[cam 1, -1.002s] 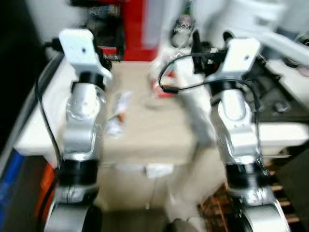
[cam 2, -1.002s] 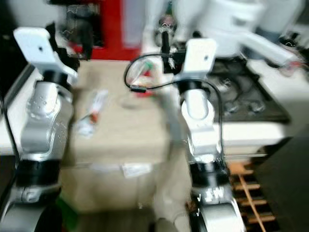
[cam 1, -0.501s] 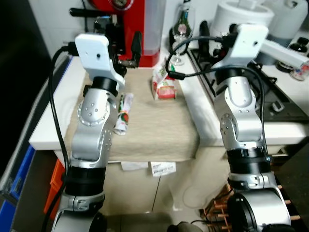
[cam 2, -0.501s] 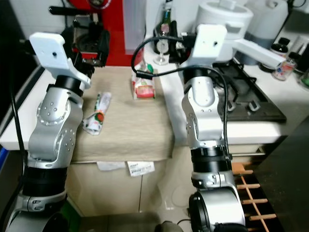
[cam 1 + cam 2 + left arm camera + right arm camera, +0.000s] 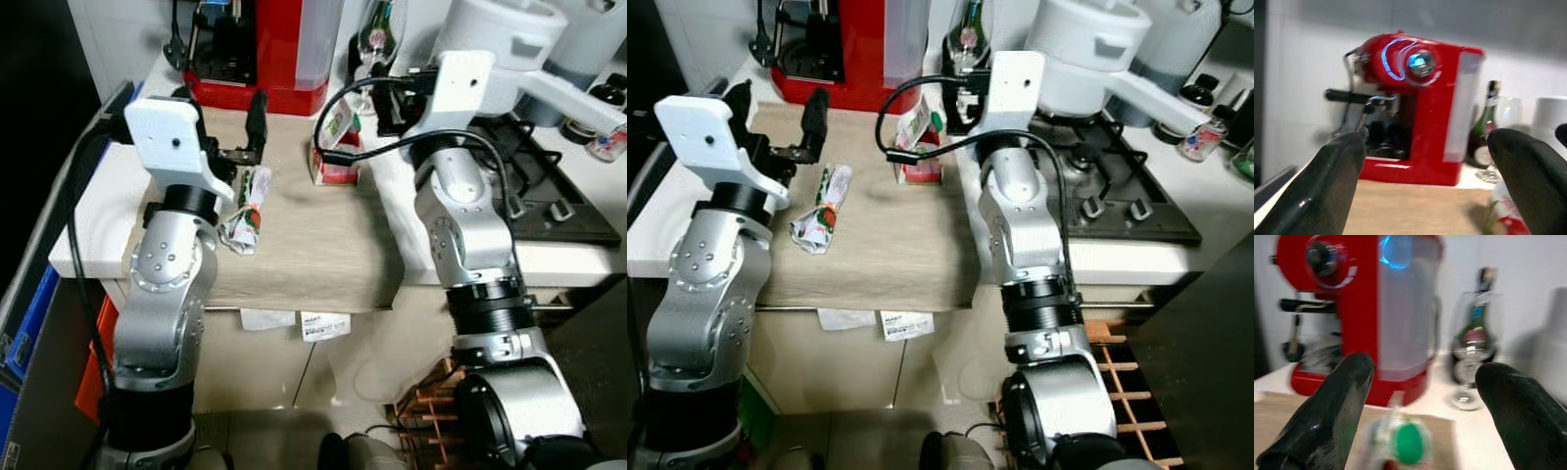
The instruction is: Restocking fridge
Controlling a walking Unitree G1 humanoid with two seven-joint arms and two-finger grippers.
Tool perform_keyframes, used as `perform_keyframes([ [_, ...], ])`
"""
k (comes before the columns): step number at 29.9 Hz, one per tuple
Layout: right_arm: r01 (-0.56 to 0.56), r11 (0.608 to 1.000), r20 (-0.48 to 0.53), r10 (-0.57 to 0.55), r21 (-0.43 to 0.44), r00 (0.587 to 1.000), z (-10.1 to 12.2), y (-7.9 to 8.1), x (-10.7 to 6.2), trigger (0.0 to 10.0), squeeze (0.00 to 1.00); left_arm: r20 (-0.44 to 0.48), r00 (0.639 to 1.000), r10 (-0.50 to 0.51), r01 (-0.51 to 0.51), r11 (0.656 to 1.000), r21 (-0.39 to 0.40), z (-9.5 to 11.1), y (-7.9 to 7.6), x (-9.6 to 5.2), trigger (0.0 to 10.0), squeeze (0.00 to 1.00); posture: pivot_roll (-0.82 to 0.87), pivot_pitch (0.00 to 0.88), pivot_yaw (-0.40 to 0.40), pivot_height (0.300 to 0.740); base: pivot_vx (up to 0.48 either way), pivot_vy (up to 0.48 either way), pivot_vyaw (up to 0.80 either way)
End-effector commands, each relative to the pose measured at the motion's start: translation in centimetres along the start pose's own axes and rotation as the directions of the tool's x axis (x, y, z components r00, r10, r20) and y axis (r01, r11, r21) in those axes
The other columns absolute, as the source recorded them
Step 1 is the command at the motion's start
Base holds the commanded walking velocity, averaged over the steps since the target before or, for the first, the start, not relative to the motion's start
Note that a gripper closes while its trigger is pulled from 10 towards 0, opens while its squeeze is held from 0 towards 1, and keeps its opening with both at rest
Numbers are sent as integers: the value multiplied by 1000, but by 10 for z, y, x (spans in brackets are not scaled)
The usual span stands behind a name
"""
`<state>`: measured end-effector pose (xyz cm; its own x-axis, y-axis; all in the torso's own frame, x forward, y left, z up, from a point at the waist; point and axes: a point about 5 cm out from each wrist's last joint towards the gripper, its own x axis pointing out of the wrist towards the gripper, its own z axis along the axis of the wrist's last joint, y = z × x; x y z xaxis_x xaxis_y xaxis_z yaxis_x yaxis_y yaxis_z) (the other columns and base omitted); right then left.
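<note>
At the far left of the head views, our left gripper [image 5: 774, 122] hangs above the left part of the beige cloth [image 5: 304, 235] that covers the counter, its two black fingers spread wide with nothing between them. Just to its right, in the upper middle-left of the frame, a crumpled tube-like packet [image 5: 245, 208] with red and green print lies flat on the cloth, near the fingertips but not touching them. Behind it, at the top of the frame, stands the red coffee machine [image 5: 284, 49], which the left wrist view shows straight ahead between the parted fingers.

Further right, upper centre, a small carton [image 5: 336, 157] with a green cap stands upright at the cloth's right edge. Our right gripper [image 5: 1420, 406] hovers close behind and above it; the right wrist view shows the green cap low between its widely parted fingers, which grip nothing. A wine glass [image 5: 1469, 382] and a dark bottle [image 5: 1481, 298] stand beyond, and at the right of the frame lies the gas hob [image 5: 1117, 186].

We judge this to be the pick-up step, before anything goes to the fridge. Next, we need to lower each open pincer around its item, the left turning down to the lying packet, then close
</note>
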<state>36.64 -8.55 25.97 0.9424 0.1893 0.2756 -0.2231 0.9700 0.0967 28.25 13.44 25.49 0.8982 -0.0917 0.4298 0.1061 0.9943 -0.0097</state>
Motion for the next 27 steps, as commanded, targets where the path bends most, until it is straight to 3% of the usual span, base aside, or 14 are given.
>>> perform_keyframes([
  [1,-21,1000,32,21,16,999,14,3,2,10000,0,-5,1000,7,-7,1000,-5,4,-3,-3,10000,0,61,163,-139,711,0,0,0],
  [5,-7,1000,1,7,19,1000,8,-2,6,10000,0,-20,1000,-2,2,1000,-7,3,-5,-6,10000,0,61,177,-141,711,0,0,0],
  [10,49,997,-57,-52,-54,997,1,-10,13,10000,0,-45,999,-4,4,1000,2,5,-3,-10,10000,0,74,202,-134,711,0,0,0],
  [14,85,995,-83,-89,-61,993,-2,-14,15,10000,0,-56,998,3,-2,1000,13,7,0,-13,10000,0,99,211,-132,711,0,0,0],
  [26,86,995,-122,-91,-48,988,-8,-10,20,10000,0,-74,997,12,-10,1000,22,8,-1,-14,10000,0,102,207,-136,711,0,0,0],
  [27,86,996,-128,-90,-37,988,-9,-10,20,902,0,-74,997,12,-10,1000,21,8,-1,-14,10000,0,101,203,-136,711,0,0,0],
])
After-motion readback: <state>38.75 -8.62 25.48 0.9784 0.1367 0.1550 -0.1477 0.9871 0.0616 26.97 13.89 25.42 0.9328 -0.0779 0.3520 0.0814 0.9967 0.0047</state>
